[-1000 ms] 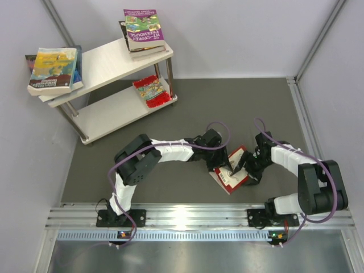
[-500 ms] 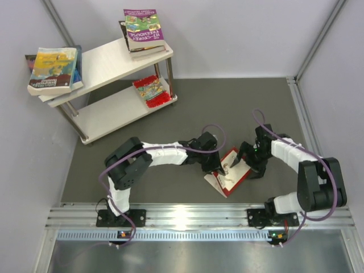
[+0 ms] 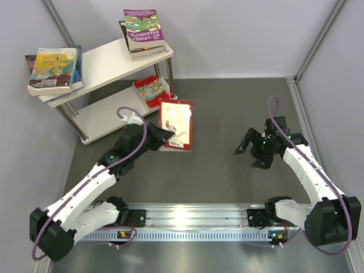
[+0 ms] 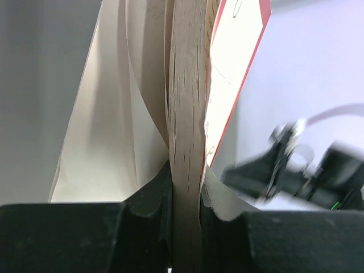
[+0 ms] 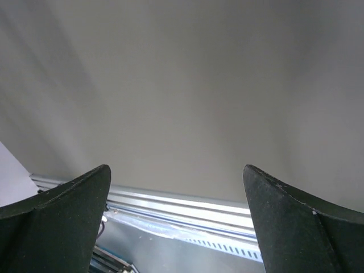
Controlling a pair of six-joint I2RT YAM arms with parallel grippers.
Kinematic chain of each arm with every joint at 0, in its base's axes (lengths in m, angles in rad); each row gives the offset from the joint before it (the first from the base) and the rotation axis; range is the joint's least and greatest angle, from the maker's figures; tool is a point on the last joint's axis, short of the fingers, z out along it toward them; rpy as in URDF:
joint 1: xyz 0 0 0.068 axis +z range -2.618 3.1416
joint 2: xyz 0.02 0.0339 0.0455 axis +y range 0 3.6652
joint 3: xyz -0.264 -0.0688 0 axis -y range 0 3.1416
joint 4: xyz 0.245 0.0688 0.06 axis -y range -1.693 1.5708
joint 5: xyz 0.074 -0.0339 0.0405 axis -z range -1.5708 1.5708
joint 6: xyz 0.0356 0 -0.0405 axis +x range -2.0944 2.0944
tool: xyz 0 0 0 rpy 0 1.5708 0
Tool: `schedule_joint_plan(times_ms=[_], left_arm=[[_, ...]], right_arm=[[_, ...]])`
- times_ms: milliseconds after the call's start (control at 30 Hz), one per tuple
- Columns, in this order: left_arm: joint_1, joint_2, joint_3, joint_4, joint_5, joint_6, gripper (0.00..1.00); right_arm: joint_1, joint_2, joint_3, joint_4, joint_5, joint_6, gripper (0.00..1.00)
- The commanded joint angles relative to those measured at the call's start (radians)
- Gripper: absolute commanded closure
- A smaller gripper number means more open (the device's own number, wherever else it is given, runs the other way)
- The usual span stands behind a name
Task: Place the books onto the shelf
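One red-and-white book point(image 3: 176, 126) is squeezed tight by the left tool point(image 3: 164, 135), up off the table point(image 3: 227, 108) just beside the shelf point(image 3: 108, 62). The right tool point(image 3: 253, 152) is spread wide and holds nothing. The top board carries a yellow-topped stack point(image 3: 52, 69) and a purple-topped stack point(image 3: 143, 29). A small red book point(image 3: 151, 90) lies below. The table is dark grey, the walls point(image 3: 239, 34) pale.
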State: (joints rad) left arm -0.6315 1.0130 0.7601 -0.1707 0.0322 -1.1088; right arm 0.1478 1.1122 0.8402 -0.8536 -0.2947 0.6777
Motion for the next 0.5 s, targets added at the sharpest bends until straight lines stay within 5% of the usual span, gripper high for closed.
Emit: schedule_joint_plan(times_ms=[0,233,467], left_arm=[[0.117,-0.135,-0.047,0.120,-0.129,0.016,1.00],[0.318,-0.041,0.019,0.161,0.004,0.067,1.00],[0.450,0.127,0.086,0.375,0.072,0.001,1.00]], right_arm=[[0.003,-0.048,0.017,-0.044,-0.026,0.019,0.00],[0.003,-0.094,-0.013,-0.045,-0.047,0.026,0.00],[0.003,-0.144,-0.047,-0.051,-0.066,0.037,0.00]])
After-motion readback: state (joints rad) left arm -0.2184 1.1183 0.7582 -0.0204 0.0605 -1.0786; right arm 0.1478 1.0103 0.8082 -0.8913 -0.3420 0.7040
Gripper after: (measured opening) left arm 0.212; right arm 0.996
